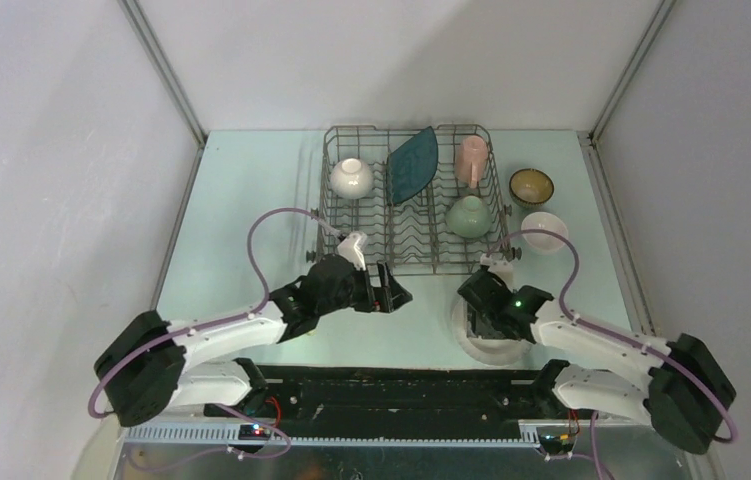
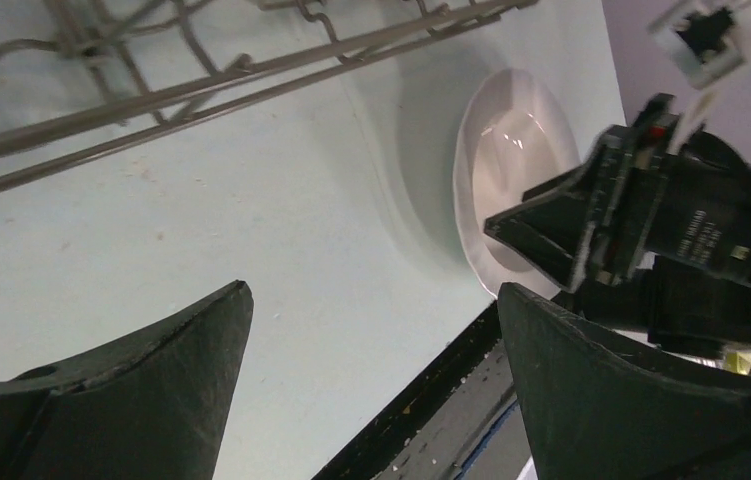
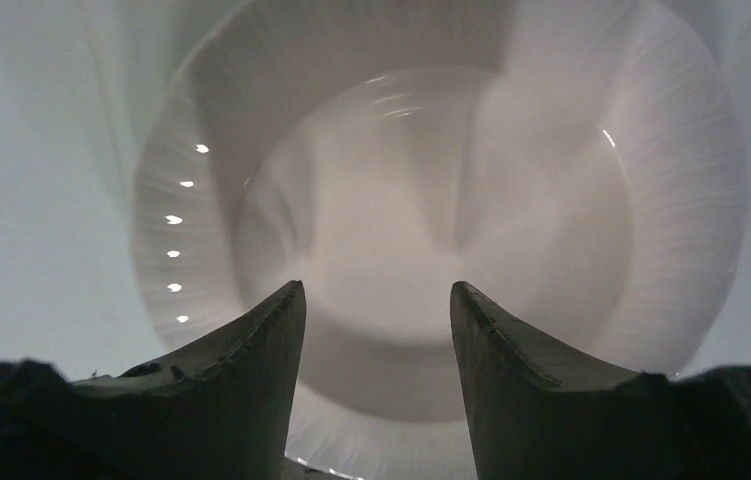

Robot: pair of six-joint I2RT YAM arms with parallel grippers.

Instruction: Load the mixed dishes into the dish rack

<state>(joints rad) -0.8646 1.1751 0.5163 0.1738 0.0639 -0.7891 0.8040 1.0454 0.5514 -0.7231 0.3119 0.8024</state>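
The grey wire dish rack (image 1: 411, 250) stands at the back middle. It holds a white bowl (image 1: 349, 177), the dark teal square plate (image 1: 413, 165) on edge, the pink mug (image 1: 471, 158) and a pale green bowl (image 1: 469, 215). The brown bowl (image 1: 531, 185) and another white bowl (image 1: 544, 230) sit on the table right of the rack. The white round plate (image 1: 491, 355) lies flat at the front right. My right gripper (image 1: 481, 320) is open just above it, with its fingers over the plate's (image 3: 431, 170) middle. My left gripper (image 1: 401, 297) is open and empty in front of the rack. The yellow-green mug is out of view.
The pale green table (image 1: 241, 230) ends at a black front strip (image 1: 391, 385). White walls and metal posts close off the left, right and back. In the left wrist view the rack's lower wires (image 2: 201, 90) run across the top, and the plate (image 2: 511, 160) and right gripper (image 2: 651, 220) are to the right.
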